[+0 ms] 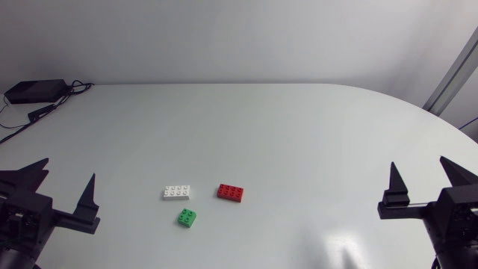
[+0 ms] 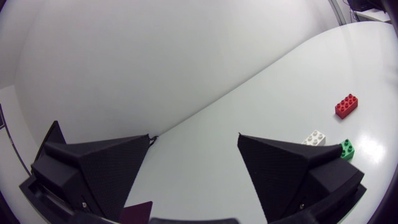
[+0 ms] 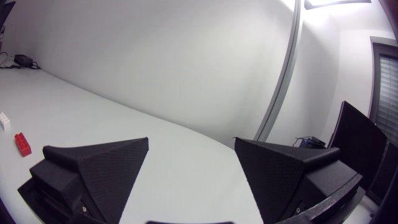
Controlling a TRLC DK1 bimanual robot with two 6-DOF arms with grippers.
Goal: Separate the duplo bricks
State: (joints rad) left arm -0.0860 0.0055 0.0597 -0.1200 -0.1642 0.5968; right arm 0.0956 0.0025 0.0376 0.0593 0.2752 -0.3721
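my left gripper (image 1: pixel 66 169) wide apart, empty, far left of tabletop (image 1: pixel 284 127) | white brick (image 1: pixel 178 192) mid-left | green brick (image 1: pixel 187 217) near it, apart | red brick (image 1: pixel 231 192) beside white, apart | bricks look unstacked, small to judge | my right gripper (image 1: pixel 418 161) wide apart, empty, far right

The table (image 1: pixel 299 127) was smooth and white, with a faint sheen at its near right. The red brick (image 1: pixel 231 192), white brick (image 1: pixel 178 192) and green brick (image 1: pixel 187 217) looked like glossy plastic. The left gripper (image 1: pixel 66 170) and right gripper (image 1: pixel 418 163) were matt black and finely grained.
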